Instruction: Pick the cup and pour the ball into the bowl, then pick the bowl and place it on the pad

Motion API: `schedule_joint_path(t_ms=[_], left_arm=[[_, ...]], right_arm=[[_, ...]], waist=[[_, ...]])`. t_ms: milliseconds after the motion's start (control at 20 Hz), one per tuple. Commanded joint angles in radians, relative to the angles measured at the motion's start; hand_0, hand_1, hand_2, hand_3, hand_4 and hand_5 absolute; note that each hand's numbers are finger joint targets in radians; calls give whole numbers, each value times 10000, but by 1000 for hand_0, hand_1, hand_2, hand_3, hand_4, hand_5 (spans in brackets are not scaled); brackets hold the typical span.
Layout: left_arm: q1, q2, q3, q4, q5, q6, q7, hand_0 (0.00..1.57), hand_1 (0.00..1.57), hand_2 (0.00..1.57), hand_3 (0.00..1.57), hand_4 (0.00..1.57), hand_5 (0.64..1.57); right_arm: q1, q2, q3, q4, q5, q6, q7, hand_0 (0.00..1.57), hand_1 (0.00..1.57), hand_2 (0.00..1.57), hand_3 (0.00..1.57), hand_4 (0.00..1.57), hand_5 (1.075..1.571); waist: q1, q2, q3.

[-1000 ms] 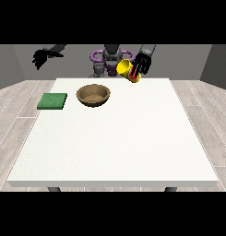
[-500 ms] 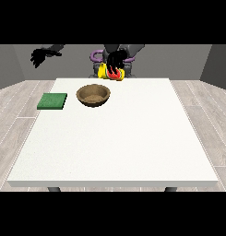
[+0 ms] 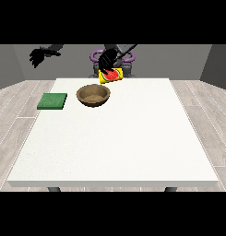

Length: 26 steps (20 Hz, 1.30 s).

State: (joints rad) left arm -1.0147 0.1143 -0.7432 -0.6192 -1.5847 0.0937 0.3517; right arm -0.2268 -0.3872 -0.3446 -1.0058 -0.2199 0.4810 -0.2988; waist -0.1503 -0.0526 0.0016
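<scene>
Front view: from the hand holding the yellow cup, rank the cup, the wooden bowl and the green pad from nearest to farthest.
From the hand near the view's centre:
1. Yellow cup, held in it, tilted above the table's far edge.
2. Wooden bowl, just below and slightly left of it.
3. Green pad, farthest, near the table's left edge.

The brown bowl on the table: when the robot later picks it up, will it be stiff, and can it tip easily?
The brown bowl looks wooden and thick-walled, so it is probably stiff. It is wide and low on the table, so it likely resists tipping when pushed. Its rounded outside could slip in a hand, so gripping over the rim seems safer.
</scene>
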Motion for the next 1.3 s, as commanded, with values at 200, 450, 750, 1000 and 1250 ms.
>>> schedule_joint_path(t_ms=[200,450,750,1000,1250], left_arm=[[-44,-381,-423,50,-1446,-744,-147,1445,1445,1571,1571,1527,1134],[914,-86,2589,-1236,1469,1046,451,1499,1499,1571,1571,1571,1092],[2383,-823,5505,-2607,5038,3065,7,1023,1023,1257,941,1391,1300],[3693,-1129,6671,-3990,9370,3864,-1093,0,0,0,0,0,1541],[4923,-1139,6499,-5268,12957,3074,-3450,0,0,0,0,0,1563]], right_arm=[[-311,-119,-64,-148,-286,-11,628,0,0,0,0,0,1571],[780,256,8,-143,-57,-252,382,0,0,0,0,0,1569],[825,572,-103,-332,-72,-889,544,0,0,0,0,225,1565],[118,1304,277,-649,1,-1271,424,0,0,0,0,331,1568],[-246,2292,787,-1005,746,-2818,537,0,0,0,0,252,1571]], waist=[[131,225,-16],[723,-328,-94],[1533,-93,-168],[1159,1132,-270],[1571,1464,-137]])
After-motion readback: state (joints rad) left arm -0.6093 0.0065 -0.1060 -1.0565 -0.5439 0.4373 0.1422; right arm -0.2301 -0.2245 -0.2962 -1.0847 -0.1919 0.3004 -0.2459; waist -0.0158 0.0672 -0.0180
